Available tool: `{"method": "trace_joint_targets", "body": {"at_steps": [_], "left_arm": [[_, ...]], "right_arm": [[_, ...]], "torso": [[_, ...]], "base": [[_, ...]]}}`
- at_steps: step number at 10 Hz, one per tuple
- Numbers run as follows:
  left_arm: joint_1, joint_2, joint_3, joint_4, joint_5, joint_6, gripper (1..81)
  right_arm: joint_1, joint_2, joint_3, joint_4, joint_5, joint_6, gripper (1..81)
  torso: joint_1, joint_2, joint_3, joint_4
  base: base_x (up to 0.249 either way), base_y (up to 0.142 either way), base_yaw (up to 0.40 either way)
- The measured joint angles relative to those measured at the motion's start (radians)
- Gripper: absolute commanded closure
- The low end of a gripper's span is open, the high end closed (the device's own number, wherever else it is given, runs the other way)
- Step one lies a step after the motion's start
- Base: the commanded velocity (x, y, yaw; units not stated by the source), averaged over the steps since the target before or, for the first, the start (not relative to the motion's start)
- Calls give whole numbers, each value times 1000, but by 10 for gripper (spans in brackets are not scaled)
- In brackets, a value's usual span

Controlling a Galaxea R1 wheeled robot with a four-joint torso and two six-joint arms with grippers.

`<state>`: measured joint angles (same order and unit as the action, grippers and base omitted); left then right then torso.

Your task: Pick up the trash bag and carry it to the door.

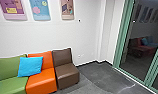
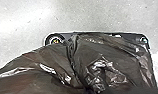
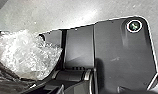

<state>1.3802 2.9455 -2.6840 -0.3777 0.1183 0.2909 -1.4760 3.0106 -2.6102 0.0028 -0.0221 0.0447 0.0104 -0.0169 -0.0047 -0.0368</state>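
Note:
The dark, shiny trash bag spreads over much of the left wrist view, its folds drawn together into a bunch where my left gripper is shut on it. In the right wrist view, part of the dark trash bag lies beside a crumpled, clear-whitish plastic piece. In the head view a green-framed glass door stands at the right.
Along the white wall on the left runs a row of seats: green, orange with a blue cushion, and brown. Posters hang above. Grey floor extends between the seats and the glass.

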Motion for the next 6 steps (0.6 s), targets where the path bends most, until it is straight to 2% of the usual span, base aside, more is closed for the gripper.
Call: {"method": "trace_joint_targets", "body": {"at_steps": [2, 6], "left_arm": [[-7, 19, -17, 0, -2, 0, 811], [-7, 76, -119, 0, 1, 0, 811]], "right_arm": [[0, 0, 0, 0, 0, 0, 10], [0, 3, -16, 0, 0, 0, 10]], "torso": [[-1, 0, 0, 0], [-1, 0, 0, 0]], "base": [[0, 0, 0], [0, 0, 0]]}}
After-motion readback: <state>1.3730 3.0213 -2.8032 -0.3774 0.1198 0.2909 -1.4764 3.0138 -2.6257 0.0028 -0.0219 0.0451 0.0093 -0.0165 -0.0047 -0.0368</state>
